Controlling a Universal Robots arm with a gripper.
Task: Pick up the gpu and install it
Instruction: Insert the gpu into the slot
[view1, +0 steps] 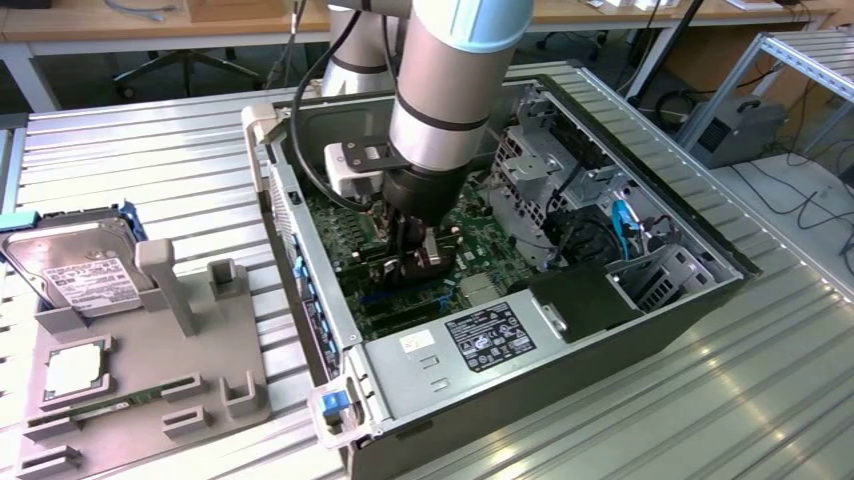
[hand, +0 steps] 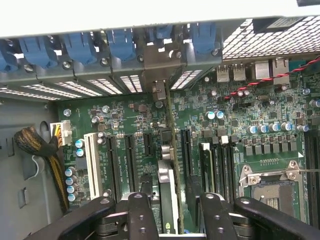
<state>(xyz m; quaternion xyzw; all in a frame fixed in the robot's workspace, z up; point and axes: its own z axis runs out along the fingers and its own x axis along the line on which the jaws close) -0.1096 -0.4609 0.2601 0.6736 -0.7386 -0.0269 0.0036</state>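
Note:
The gpu (hand: 169, 187) stands on edge, seen as a slim black card running along a motherboard (hand: 125, 120) slot. Its silver bracket (hand: 158, 91) sits at the case's rear wall, under the blue slot clips. My gripper (hand: 174, 200) straddles the card with one black finger (hand: 140, 210) on each side. Small gaps show between the fingers and the card, so it is open. In the exterior view the gripper (view1: 411, 262) reaches down inside the open computer case (view1: 534, 345), low over the motherboard's expansion slots.
A grey fixture (view1: 147, 400) on the exterior view's left holds a silver hard drive (view1: 80, 268) and a CPU (view1: 74, 365). Inside the case are a drive cage (view1: 534, 170), the empty CPU socket (hand: 272, 192), a white slot (hand: 92, 165) and a sleeved cable bundle (hand: 40, 145).

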